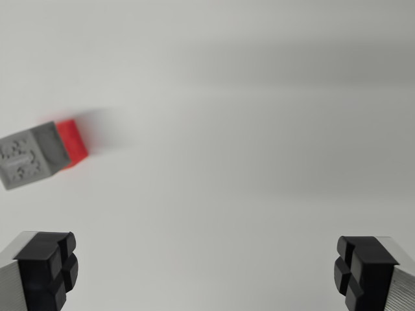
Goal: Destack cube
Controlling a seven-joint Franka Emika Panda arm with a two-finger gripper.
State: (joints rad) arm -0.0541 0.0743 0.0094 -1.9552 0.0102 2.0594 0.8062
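Wrist view: grey cube (26, 159) sits on red cube (73, 141), the stack far toward the wrist view's left, well outside the gap of the jaws. Gripper (206, 269) is wide open, nothing held; left pad (47, 267) and right pad (363, 267) sit at the bottom corners with bare white surface (246, 162) between them. The stack lies ahead of the left pad and slightly outboard of it, well apart from the right pad. Grey cube looks turned at an angle to the line between the pads, faces not square to them; the picture is blurred, so the exact angle is unclear. Judgement: the next move needs a shift toward the wrist view's left and forward, plus some wrist turn, to centre the grey cube between the pads. Destack not yet begun: grey cube is on top of red.
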